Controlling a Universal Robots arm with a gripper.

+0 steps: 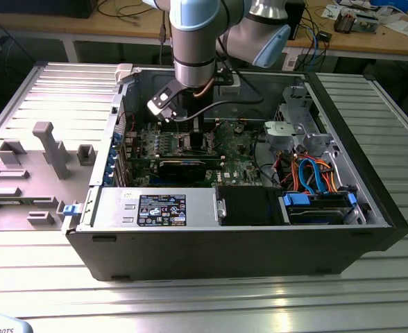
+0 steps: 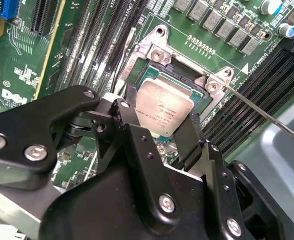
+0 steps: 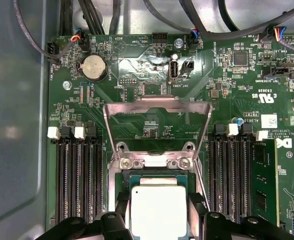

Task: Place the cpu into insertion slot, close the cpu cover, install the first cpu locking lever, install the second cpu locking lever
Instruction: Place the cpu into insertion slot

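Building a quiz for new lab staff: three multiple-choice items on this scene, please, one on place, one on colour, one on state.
1. Where is the flat silver-grey square cpu? A) between the fingers of the black pincer, at the silver-rimmed square socket B) on the grey table C) atop the drives
2. The circuit board is: A) blue B) green C) red
3. The thin silver metal cpu cover frame is: A) closed B) swung open C) absent
A, fingers flank it; B, green throughout; B, it lies back beyond the socket.

We take this for a lab or workshop. An open computer case (image 1: 259, 250) sits on a slatted metal table (image 1: 190, 305), with a cable-strewn wooden bench (image 1: 51, 24) behind
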